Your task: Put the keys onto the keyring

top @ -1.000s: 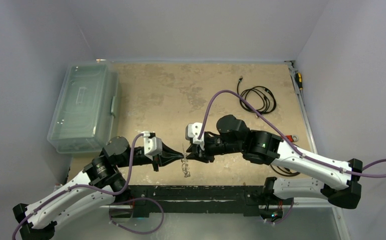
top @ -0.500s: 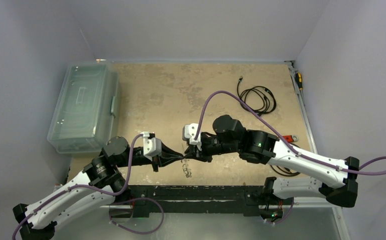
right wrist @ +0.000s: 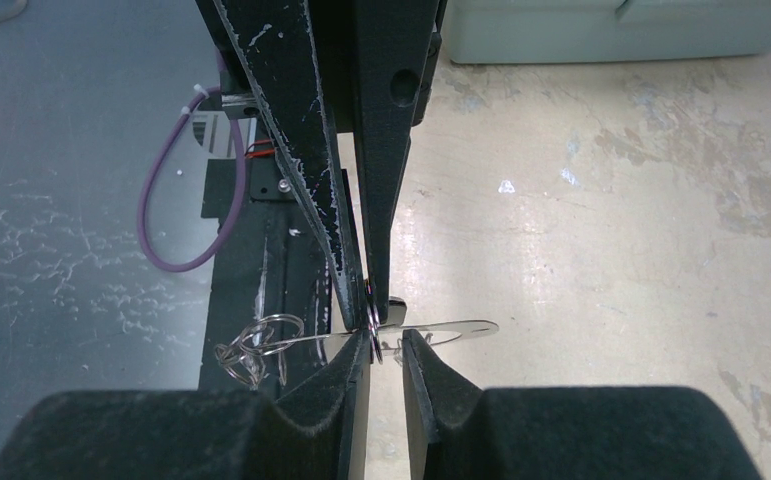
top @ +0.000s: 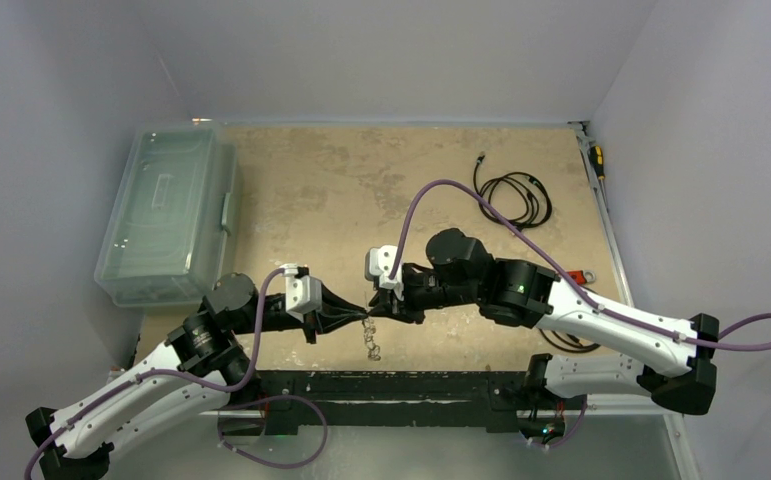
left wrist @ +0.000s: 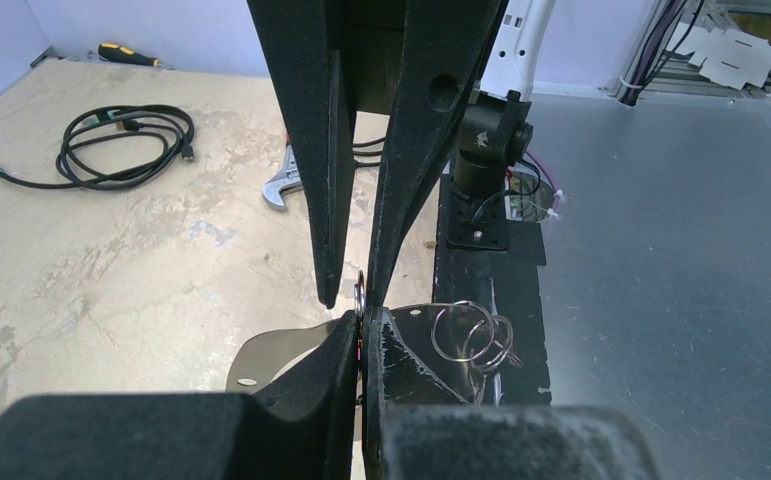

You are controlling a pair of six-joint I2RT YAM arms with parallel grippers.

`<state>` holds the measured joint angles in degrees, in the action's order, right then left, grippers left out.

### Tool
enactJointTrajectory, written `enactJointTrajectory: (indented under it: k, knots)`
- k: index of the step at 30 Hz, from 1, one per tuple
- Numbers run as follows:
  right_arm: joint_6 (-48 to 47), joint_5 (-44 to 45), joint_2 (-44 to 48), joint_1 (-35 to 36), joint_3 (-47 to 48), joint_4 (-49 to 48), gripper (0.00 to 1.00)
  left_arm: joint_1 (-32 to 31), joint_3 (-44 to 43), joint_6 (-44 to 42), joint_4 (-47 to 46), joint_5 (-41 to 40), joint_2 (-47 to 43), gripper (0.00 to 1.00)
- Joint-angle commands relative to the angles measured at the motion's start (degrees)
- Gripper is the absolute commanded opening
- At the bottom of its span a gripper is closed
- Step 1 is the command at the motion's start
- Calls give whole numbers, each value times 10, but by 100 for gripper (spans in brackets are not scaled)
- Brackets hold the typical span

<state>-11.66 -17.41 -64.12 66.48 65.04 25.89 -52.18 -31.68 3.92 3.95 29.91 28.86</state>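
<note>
As the right arm has been swung a little leftward over the last second, the right gripper (top: 379,310) is now met tip to tip with the left gripper (top: 359,317) above the near edge of the table (top: 361,180). The left jaws are clamped shut on the keyring (right wrist: 446,327), which is held level in the air. The right jaws have been narrowed to a slim gap around a small ring (left wrist: 359,290); whether it is pinched cannot be told. A bundle of wire rings (left wrist: 471,335) is hung at the keyring's end, and the keys cannot be picked out in it. Threading is judged begun, not finished.
</note>
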Motion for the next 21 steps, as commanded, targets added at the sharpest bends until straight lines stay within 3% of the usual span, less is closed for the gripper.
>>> enactJointTrajectory:
  k: [1,9,15,20,21]
  knots:
    - [-8,13,13,2,32,-13,21,0,-2,12,-31,20,-2,0]
    - [-10,12,15,2,29,-14,17,1,-2,13,-30,27,0,0]
    - [-13,-10,9,3,27,-16,0,1,-2,14,-30,29,1,0]
    - [-18,-28,12,3,21,-23,0,1,-3,12,-31,22,0,0]
    - [-16,-24,17,3,16,-30,0,1,-4,11,-30,19,-1,6]
